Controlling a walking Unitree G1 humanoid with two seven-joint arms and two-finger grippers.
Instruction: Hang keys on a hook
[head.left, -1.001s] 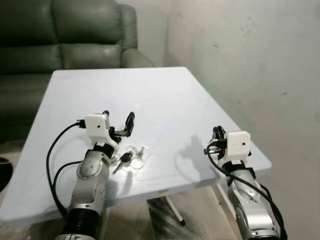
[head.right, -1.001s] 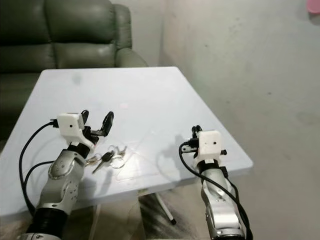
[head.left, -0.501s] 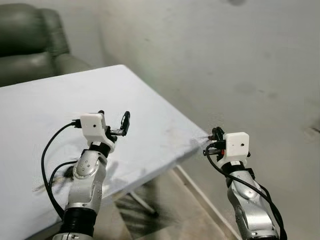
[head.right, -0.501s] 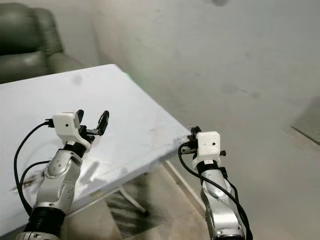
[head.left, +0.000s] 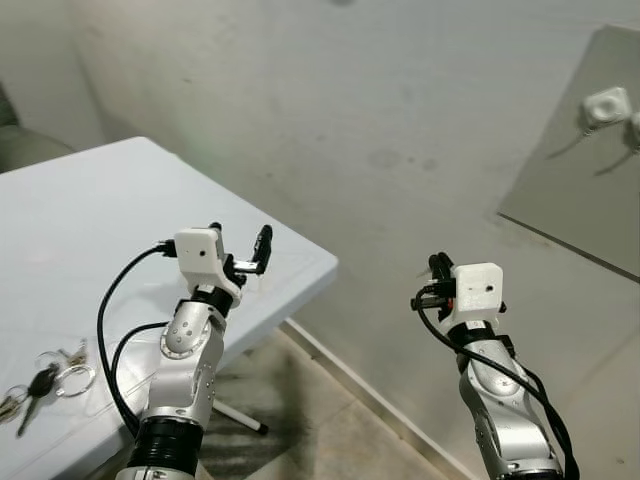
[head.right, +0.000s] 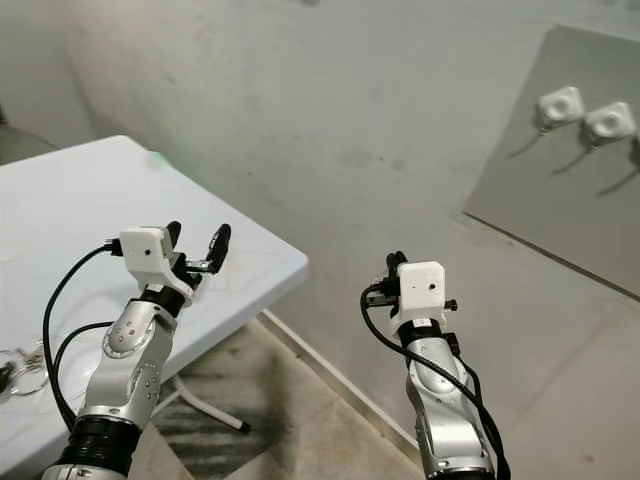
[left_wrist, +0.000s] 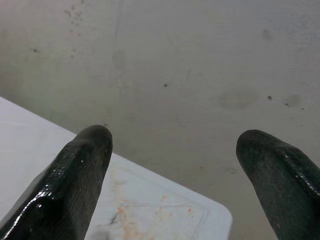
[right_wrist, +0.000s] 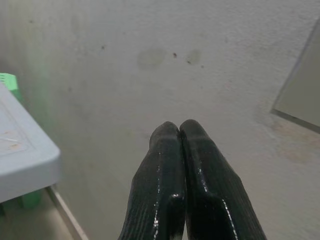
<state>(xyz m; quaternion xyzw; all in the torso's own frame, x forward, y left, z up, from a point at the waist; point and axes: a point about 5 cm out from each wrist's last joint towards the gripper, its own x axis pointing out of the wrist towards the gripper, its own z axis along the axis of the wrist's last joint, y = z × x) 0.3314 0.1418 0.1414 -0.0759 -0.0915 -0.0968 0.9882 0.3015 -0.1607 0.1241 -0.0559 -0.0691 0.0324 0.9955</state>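
Lying flat on the white tabletop (head.left: 120, 190) near its front-left edge, the keys (head.left: 40, 378) sit untouched — a small bunch with a dark-headed key and a couple of thin metal rings beside it, well apart from both grippers. Judging by looks: light, rigid metal, loose and jangly, likely to slide on the smooth top and swing once lifted; best hold is probably a pinch on the ring or the dark key head, leaving a ring free to slip over a hook. Left gripper (head.left: 243, 250) hovers near the tabletop's right corner, fingers spread wide with nothing between them; left wrist view confirms the gap, with the tabletop corner and stained wall beyond. Right gripper (head.left: 437, 268) is held up off the tabletop's right side, over the floor, facing the wall (head.left: 400, 120); its fingers (right_wrist: 167, 165) are pressed together, empty. On the wall to the upper right there's a grey panel (head.right: 560, 170) carrying white hooks (head.right: 560, 104) — two side by side in the right eye view, throwing shadows down the panel. Task looks not started on the grasp side: keys not yet picked up, hooks well away from them. Risk guess — a flat-lying ring is hard to get a finger under, keys may skid instead of lifting.
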